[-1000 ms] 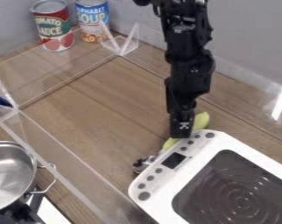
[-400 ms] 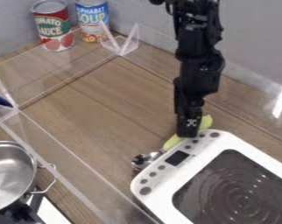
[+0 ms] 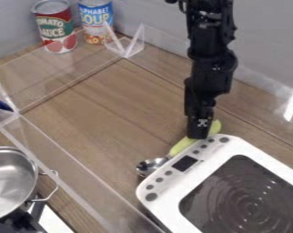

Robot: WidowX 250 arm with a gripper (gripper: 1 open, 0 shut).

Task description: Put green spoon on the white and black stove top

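The step in hand looks like the approach to the pick: the green spoon (image 3: 186, 146) is not yet on the white and black stove top (image 3: 234, 187) and nothing is lifted. The spoon lies flat on the wooden table (image 3: 100, 109), tucked just beside the stove top's upper-left edge, its yellow-green handle pointing toward 1 o'clock and its silver bowl toward 7 o'clock, near the button panel.

The gripper (image 3: 200, 130) hangs straight down from the black arm at 12 o'clock in the frame, its tip directly over the handle end of the spoon. From this angle the fingers blur into one dark block, but they stand spread wide and hold nothing; whether they touch the handle cannot be told.

The next move, as I judge it, calls for a short descent so the fingers straddle the thin handle, then a close, a lift clear of the stove top's raised white rim, and a carry toward 5 o'clock onto the black ringed surface. The handle lies flat and close to the rim, so a finger may catch the stove edge.

A steel pot (image 3: 9, 182) sits at 8 o'clock, two cans (image 3: 70, 23) at 11 o'clock, both well apart.
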